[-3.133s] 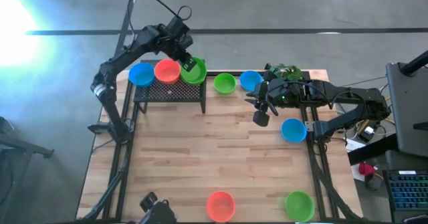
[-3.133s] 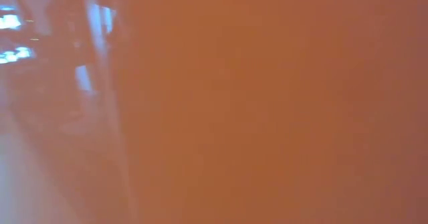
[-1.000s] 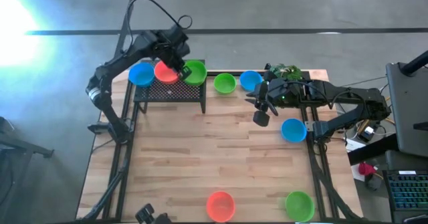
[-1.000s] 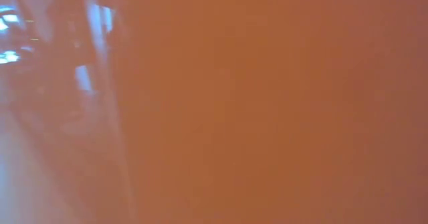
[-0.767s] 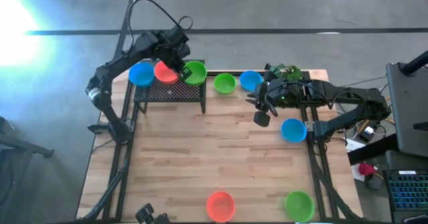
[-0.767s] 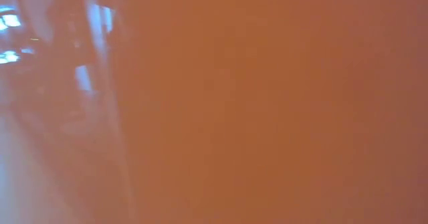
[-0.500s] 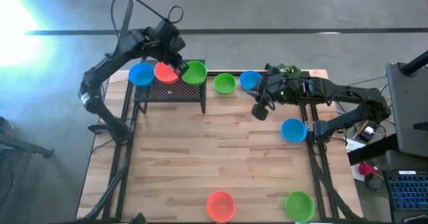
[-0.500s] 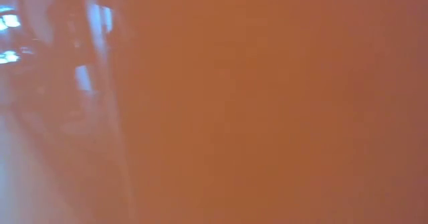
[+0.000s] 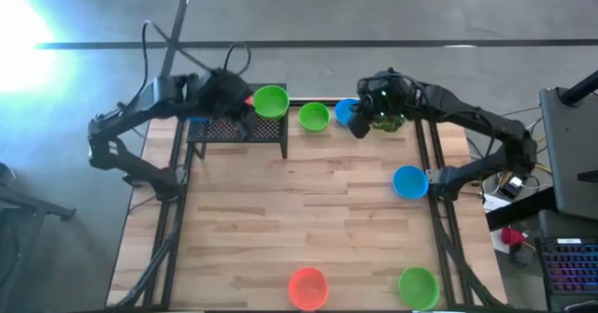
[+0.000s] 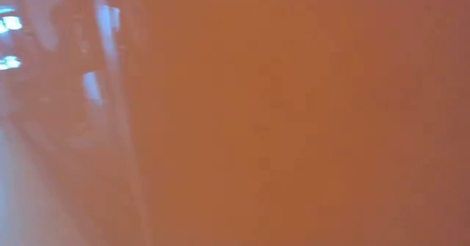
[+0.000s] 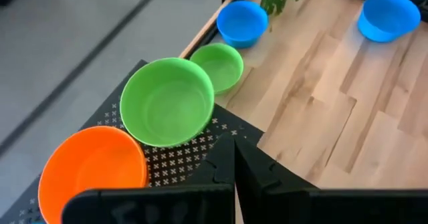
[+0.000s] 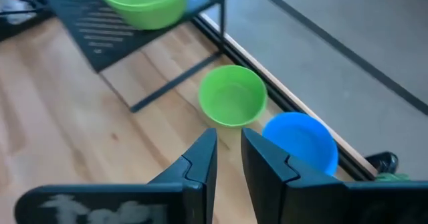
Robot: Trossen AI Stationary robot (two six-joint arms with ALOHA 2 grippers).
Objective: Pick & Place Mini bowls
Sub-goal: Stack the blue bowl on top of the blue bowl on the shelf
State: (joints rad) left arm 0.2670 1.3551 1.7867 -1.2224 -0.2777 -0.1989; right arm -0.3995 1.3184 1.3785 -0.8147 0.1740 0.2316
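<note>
A black mesh stand (image 9: pixel 238 128) at the far left carries a green mini bowl (image 9: pixel 270 101) and an orange-red one (image 11: pixel 93 174). My left gripper (image 11: pixel 234 162) hovers shut above the stand (image 11: pixel 200 150), beside both bowls and touching neither; in the high view the left gripper (image 9: pixel 238 106) covers most of the orange-red bowl. More mini bowls rest on the table: green (image 9: pixel 314 117) and blue (image 9: pixel 346 112) at the far edge. My right gripper (image 12: pixel 227 150) hangs open by a narrow gap, empty, just near of the green (image 12: pixel 233 105) and blue (image 12: pixel 301 142) bowls.
A blue bowl (image 9: pixel 409 181) sits at the right edge; an orange-red one (image 9: pixel 308 287) and a green one (image 9: pixel 418 286) sit at the near edge. A leafy sprig (image 9: pixel 388 121) lies under my right arm. An orange blur (image 10: pixel 294 114) fills the low view. Bare wood spans the middle.
My left gripper has drawn back from between the orange-red and green bowls on the stand up and toward the table's near side, its arm swinging left. My right gripper has gone toward the far edge, up to the green and blue bowls there. No bowl has moved.
</note>
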